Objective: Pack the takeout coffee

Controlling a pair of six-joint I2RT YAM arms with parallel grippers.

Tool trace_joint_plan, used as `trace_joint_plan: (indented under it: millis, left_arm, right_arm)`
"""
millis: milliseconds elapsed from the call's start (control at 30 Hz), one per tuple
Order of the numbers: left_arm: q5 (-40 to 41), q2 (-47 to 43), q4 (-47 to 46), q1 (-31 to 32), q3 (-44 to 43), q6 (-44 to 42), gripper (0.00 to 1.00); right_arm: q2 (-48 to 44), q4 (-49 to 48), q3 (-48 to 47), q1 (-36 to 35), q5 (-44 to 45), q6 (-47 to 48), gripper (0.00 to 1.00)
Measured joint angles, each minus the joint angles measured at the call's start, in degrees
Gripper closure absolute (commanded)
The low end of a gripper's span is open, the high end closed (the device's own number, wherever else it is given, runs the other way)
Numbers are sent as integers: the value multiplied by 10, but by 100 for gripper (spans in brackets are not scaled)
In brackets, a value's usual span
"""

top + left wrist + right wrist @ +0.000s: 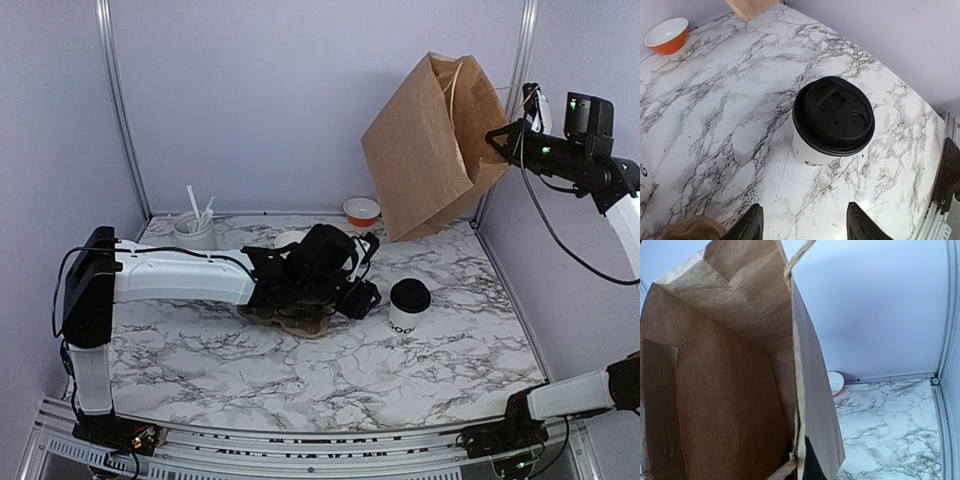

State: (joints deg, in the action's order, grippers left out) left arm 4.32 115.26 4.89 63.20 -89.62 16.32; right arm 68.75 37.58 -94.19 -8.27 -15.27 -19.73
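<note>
The coffee [409, 306] stands upright on the marble counter [440, 350], right of centre, its black lid [833, 114] on and small dark lettering low on its white side. The left end effector [366, 297] is just left of it and points at it. In the left wrist view the two dark fingers [752, 226] stand apart at the bottom edge with only bare counter between them, and the coffee sits a little beyond their tips, touched by neither, so this end effector is open and empty. Under the left arm lies a brown carrier [300, 322], mostly hidden by the arm. Behind the arm a white cup [289, 239] shows in part. At the back left stands a white holder [194, 232] with white utensils sticking out of it. An orange bowl [361, 210] with a white inside sits by the back wall. Just right of the bowl is a brown paper bag [425, 150], tilted, its base in the air above the counter in the back right corner and its mouth raised toward the right. The right end effector [497, 140] is closed on the bag's upper edge, and its wrist view looks into the bag's open inside [715, 390].
</note>
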Motion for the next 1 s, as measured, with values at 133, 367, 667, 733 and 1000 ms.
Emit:
trace_joint_plan:
  millis: [133, 367, 667, 733, 1000]
  left_arm:
    - [9, -86, -3, -7, 54, 17, 41]
    - [47, -252, 14, -59, 170, 78, 39]
    - [181, -510, 130, -98, 276, 185, 39]
    - [209, -556, 163, -105, 292, 211, 41]
    - [264, -675, 286, -111, 396, 307, 46]
  right_arm:
    - [0, -9, 6, -52, 3, -1, 100]
    - [17, -27, 5, -214, 30, -1, 100]
    - [103, -18, -49, -410, 96, 7, 100]
    - [126, -12, -70, -450, 106, 7, 100]
    - [218, 1, -135, -546, 143, -14, 100]
